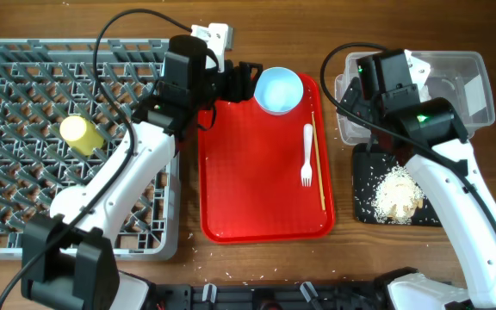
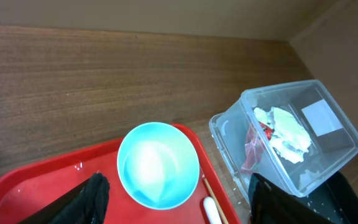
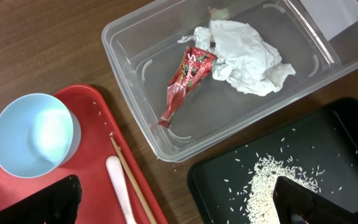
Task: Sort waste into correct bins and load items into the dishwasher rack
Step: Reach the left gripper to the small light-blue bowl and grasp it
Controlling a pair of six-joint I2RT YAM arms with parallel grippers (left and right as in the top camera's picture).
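Observation:
A pale blue bowl (image 1: 278, 90) sits at the far end of the red tray (image 1: 248, 198), with a white fork (image 1: 306, 157) and wooden chopsticks (image 1: 319, 164) to its right. My left gripper (image 1: 246, 83) is open and empty just left of the bowl (image 2: 158, 165). My right gripper (image 1: 349, 96) is open and empty, over the left part of the clear tub (image 1: 476, 65). The tub holds the red wrapper (image 3: 185, 78) and white tissue (image 3: 241, 53). Rice (image 1: 399, 194) lies piled in the black tray (image 1: 364, 168). A yellow cup (image 1: 80, 133) lies in the grey rack (image 1: 24, 60). A white round dish partly shows there too.
Loose rice grains lie on the wooden table in front of the red tray and the rack. The rack takes up the left third of the table. The tub and black tray stand close together at the right.

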